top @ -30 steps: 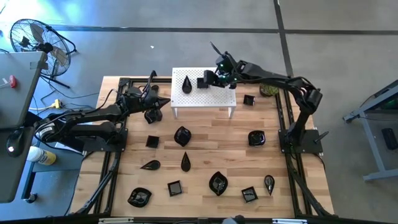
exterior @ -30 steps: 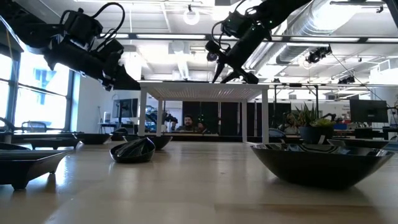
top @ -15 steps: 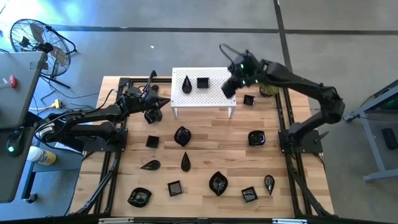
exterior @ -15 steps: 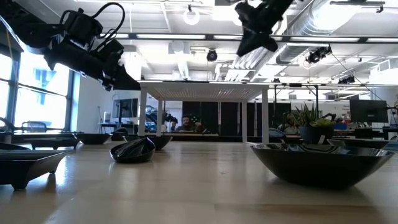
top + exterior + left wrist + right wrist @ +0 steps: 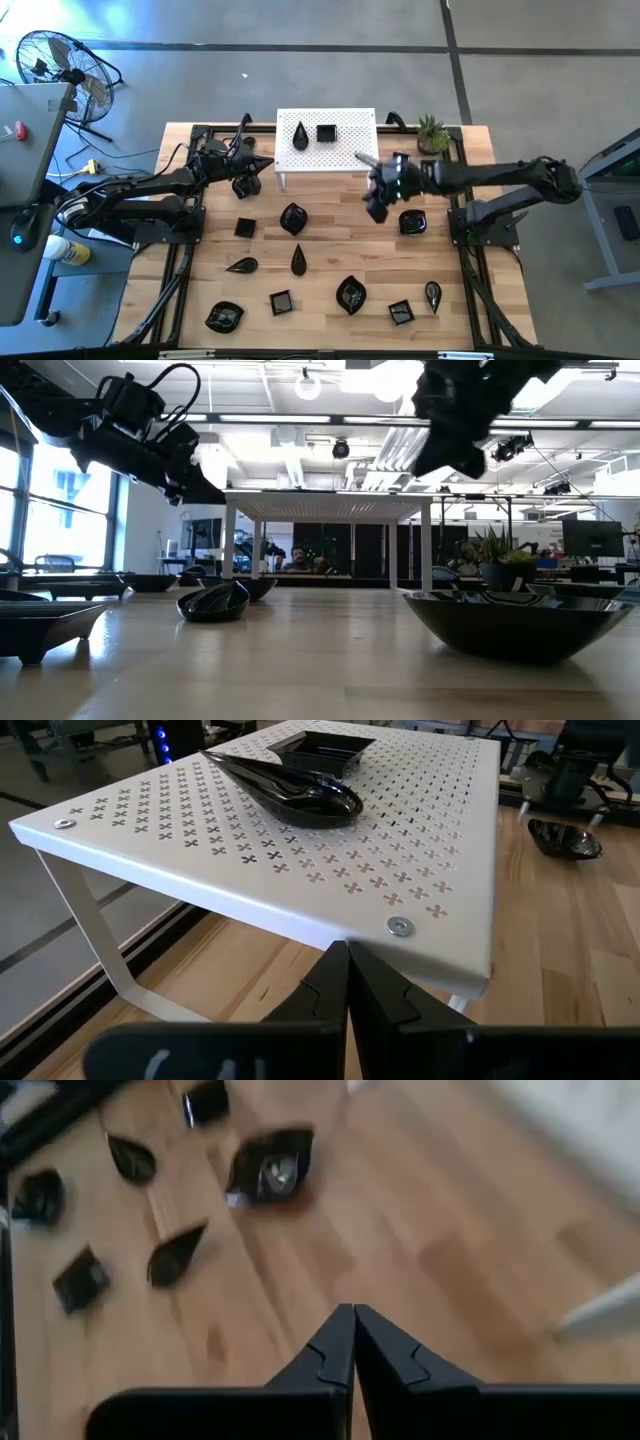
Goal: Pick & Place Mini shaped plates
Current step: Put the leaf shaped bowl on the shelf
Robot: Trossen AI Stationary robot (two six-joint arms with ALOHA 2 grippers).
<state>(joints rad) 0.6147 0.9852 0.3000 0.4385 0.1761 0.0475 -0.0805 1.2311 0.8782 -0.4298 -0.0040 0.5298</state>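
White perforated stand (image 5: pixel 327 142) is carrying two black dishes, a teardrop dish (image 5: pixel 301 135) and a square dish (image 5: pixel 326 133). Right gripper (image 5: pixel 376 210) is hanging over bare wood beside a rounded dish (image 5: pixel 413 222). Left gripper (image 5: pixel 245 186) is waiting off the stand's left end. Potted plant (image 5: pixel 432 131) is sitting at the back right.

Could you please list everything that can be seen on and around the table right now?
Stand: one, white, perforated, far middle of the table.
Plates on the stand: two, black, a teardrop and a square.
Plates on the tabletop: about ten visible, black, spread over the wood.
Potted plant: one, green, far right corner.
Fan: one, dark, on the floor beyond the left side.
Person: one, far behind the stand.
Left hand: shut, empty, at the stand's left end.
Right hand: shut, empty, in front of the stand.
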